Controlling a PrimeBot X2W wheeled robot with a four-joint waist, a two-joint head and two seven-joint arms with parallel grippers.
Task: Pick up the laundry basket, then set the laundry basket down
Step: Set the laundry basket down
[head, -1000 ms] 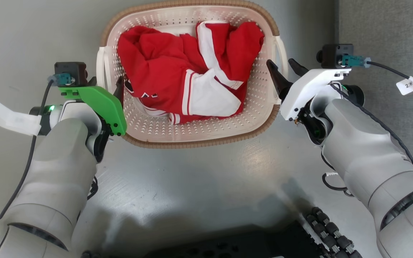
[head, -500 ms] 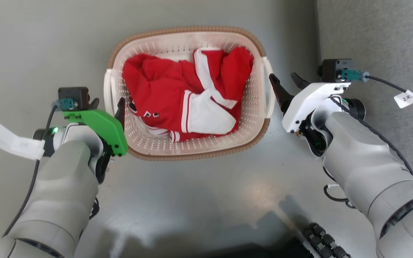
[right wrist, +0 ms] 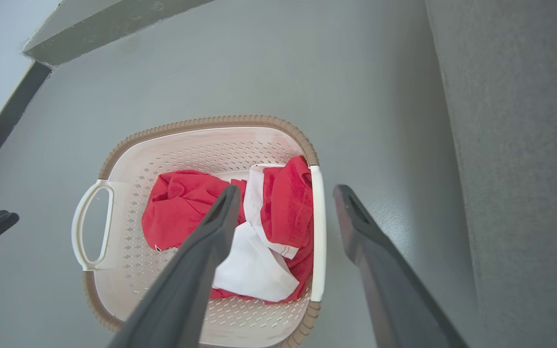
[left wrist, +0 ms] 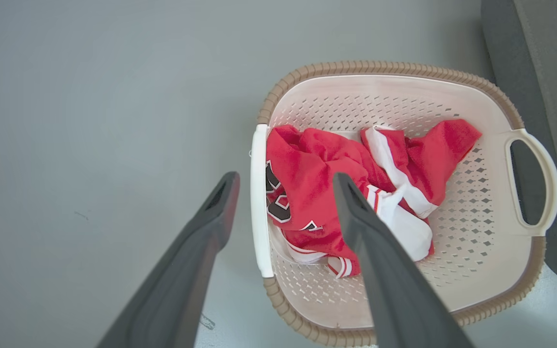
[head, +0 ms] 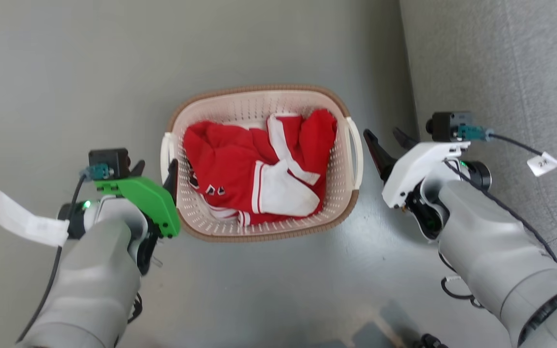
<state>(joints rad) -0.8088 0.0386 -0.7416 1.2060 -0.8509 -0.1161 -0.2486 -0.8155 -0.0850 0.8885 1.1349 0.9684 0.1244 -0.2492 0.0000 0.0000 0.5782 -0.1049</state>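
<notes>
The laundry basket (head: pixel 259 90) stands on the grey floor, cream and perforated with a brown rim, and holds a crumpled red and white garment (head: pixel 254 174). My left gripper (head: pixel 155 166) is open above the basket's left loop handle (head: pixel 165 150). In the left wrist view that handle (left wrist: pixel 258 193) lies between the spread fingers of the left gripper (left wrist: pixel 284 176). My right gripper (head: pixel 381 133) is open just right of the right handle (head: pixel 357 150). The right wrist view shows the right gripper (right wrist: pixel 285 189) straddling that handle (right wrist: pixel 318 232) from above.
A grey upholstered surface (head: pixel 501 72) runs along the right, close to the basket's right side. Bare grey floor (head: pixel 65 72) lies left of and behind the basket. A wall base (right wrist: pixel 114 24) shows beyond it in the right wrist view.
The head camera has pulled back, so the basket looks smaller and lower in the picture. Both grippers stay open, now higher over the handles. The basket rests in place.
</notes>
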